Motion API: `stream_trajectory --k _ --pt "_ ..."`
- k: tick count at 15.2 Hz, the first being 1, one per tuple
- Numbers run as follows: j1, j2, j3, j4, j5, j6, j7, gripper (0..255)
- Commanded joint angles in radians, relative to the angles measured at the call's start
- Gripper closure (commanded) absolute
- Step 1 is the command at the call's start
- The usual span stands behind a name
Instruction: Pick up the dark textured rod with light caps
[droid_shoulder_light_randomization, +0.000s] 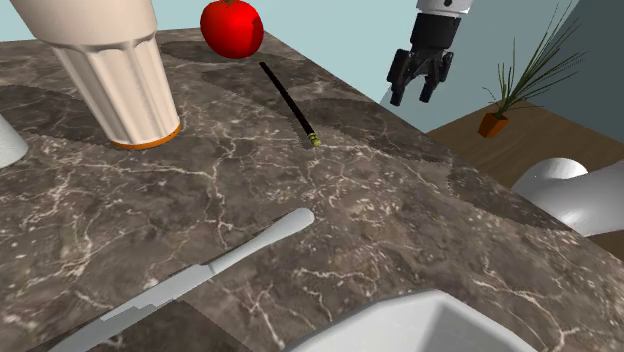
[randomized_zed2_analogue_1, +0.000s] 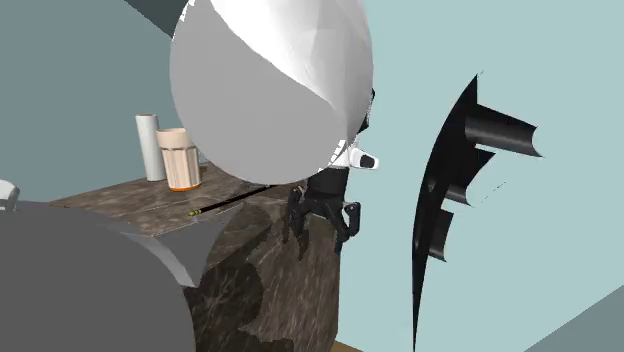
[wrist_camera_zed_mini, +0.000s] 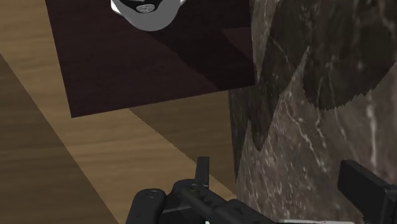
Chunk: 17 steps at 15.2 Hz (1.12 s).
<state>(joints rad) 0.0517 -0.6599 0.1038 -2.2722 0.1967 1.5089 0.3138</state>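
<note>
Right, from the shoulder view's left: ribbed cup (droid_shoulder_light_randomization: 115, 75), red apple (droid_shoulder_light_randomization: 232, 27), then the dark rod (droid_shoulder_light_randomization: 288, 100) lying flat on the marble tabletop (droid_shoulder_light_randomization: 400, 210), a light cap at its near end. My hand (droid_shoulder_light_randomization: 416, 95) hangs off the tabletop's edge, fingers apart, holding nothing. Approach step, I'd say: next I swing over the rod and line my fingers across it.

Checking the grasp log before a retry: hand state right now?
Hand: open, holding nothing. It hangs past the edge of the counter, well apart from the rod.
</note>
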Motion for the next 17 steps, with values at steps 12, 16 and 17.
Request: stream_trajectory --k 12,16,17 --pt "0.098 0.368 0.205 0.430 0.028 -0.027 0.388 0" --pt "0.118 0.519 0.274 0.613 -0.007 -0.055 0.512 0" --pt "0.126 0.562 0.291 0.665 -0.021 -0.065 0.544 0"
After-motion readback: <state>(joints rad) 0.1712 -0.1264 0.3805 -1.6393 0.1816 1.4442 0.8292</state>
